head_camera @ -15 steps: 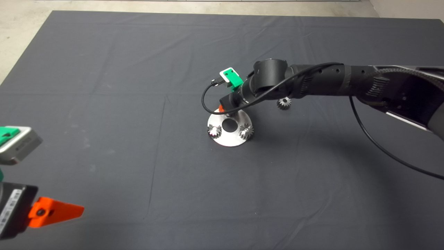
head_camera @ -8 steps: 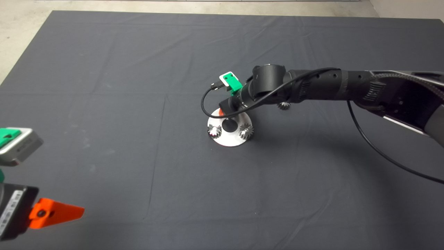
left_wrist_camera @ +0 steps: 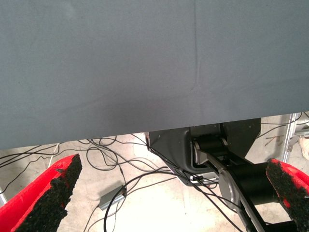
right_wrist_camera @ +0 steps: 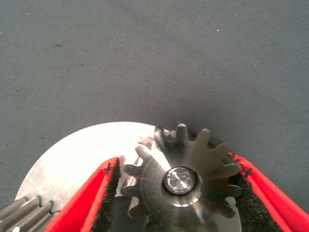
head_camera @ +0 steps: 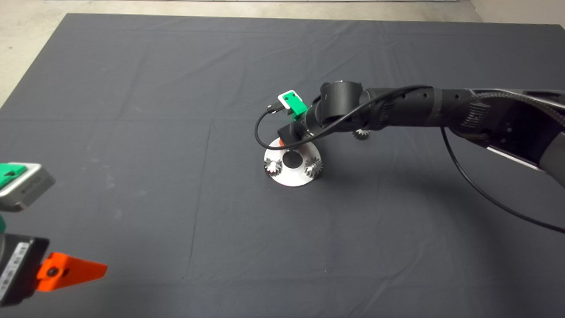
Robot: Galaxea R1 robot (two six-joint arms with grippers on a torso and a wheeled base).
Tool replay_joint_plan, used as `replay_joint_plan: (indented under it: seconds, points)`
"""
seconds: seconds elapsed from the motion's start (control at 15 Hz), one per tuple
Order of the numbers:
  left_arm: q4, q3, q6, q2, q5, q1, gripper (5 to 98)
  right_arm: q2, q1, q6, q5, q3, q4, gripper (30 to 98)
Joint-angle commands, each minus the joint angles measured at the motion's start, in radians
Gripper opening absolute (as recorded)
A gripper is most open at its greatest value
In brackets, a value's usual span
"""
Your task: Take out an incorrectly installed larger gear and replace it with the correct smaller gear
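Head view, right arm: reaching in from the right edge to centre frame, its right gripper sitting low over the far edge of the round silver plate; fingers mostly hidden under the wrist here.
Head view, plate: lying on the dark mat at centre, carrying two small bright gears, one left and one right of a dark centre hole.
Head view, smaller gear: resting on the mat right of the plate, half tucked under the arm, well apart from the gripper.
Head view, left gripper: waiting at the lower left edge.
Left wrist view: fingers standing wide apart with nothing between them; mat edge, floor cables and robot base beyond.
Right wrist view, larger gear: sitting on a pin over the plate, lower centre of frame.
Right wrist view, grip: both black pads pressing against the teeth on either side, fingers closed onto the gear.
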Motion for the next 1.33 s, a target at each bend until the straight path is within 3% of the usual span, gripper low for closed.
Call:
replay_joint_plan:
  seconds: [0.0, 0.27, 0.93, 1.27]
  points:
    - [-0.013, 0.014, -0.002, 0.0, 0.003, 0.004, 98.3, 0.006, 0.022, 0.023, 0.006, 0.002, -0.024, 56.6]
    - [-0.013, 0.014, -0.002, -0.002, 0.003, 0.005, 98.3, 0.006, 0.022, 0.023, 0.006, 0.002, -0.024, 52.3]
    - [-0.013, 0.013, -0.001, -0.002, 0.001, 0.005, 98.3, 0.003, 0.034, 0.028, -0.005, 0.007, -0.021, 50.9]
    - [-0.013, 0.014, -0.001, 0.0, 0.0, 0.005, 98.3, 0.001, 0.117, 0.028, -0.008, 0.046, 0.011, 50.8]
